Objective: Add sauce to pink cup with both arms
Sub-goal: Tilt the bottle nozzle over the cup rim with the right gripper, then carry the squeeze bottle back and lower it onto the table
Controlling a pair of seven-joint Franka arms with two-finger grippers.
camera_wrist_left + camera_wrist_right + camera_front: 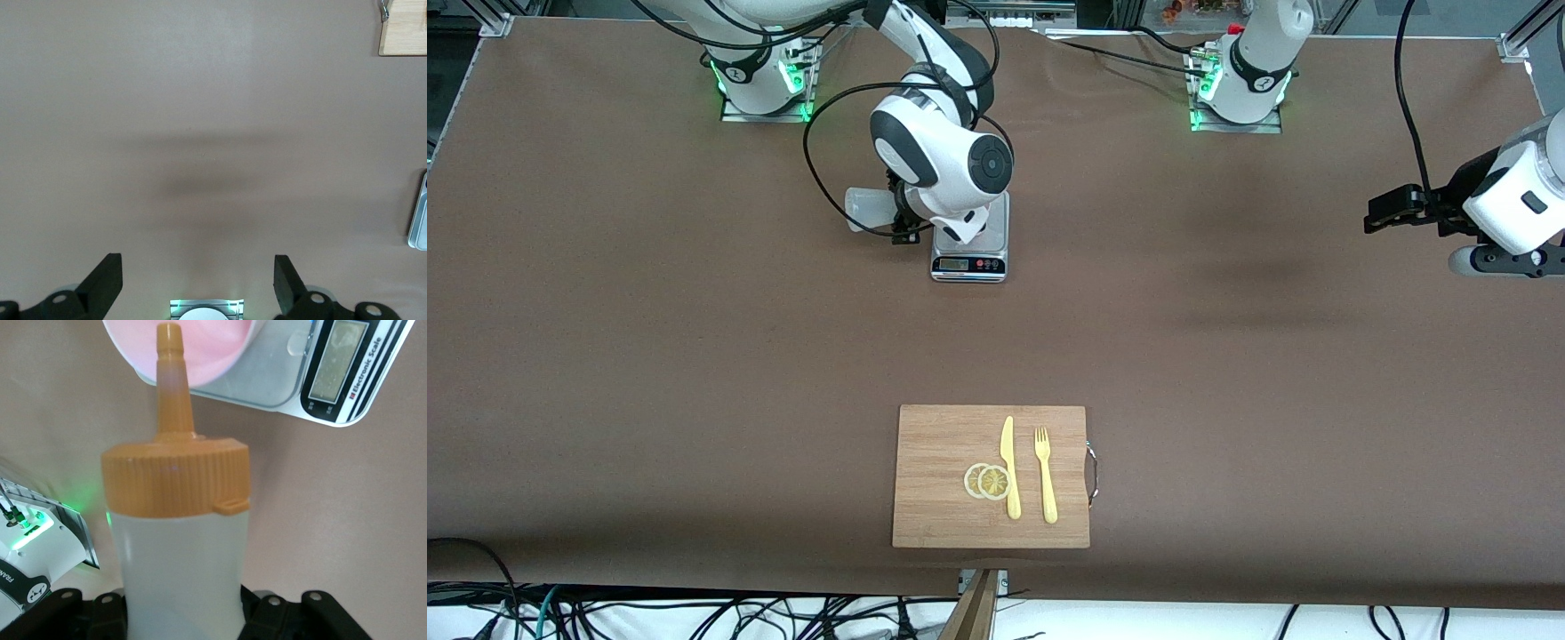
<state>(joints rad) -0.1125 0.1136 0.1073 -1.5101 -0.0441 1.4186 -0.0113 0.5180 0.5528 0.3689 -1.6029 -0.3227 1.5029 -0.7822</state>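
Note:
My right gripper is shut on the sauce bottle, tipped on its side beside the grey kitchen scale. In the right wrist view the whitish bottle fills the space between the jaws of the right gripper. Its orange nozzle points into the mouth of the pink cup, which stands on the scale. The right arm's wrist hides the cup in the front view. My left gripper is open and empty, over bare table at the left arm's end; it also shows in the left wrist view.
A wooden cutting board lies near the table's front edge, nearer the front camera than the scale. It carries a yellow knife, a yellow fork and two lemon slices. Its corner shows in the left wrist view.

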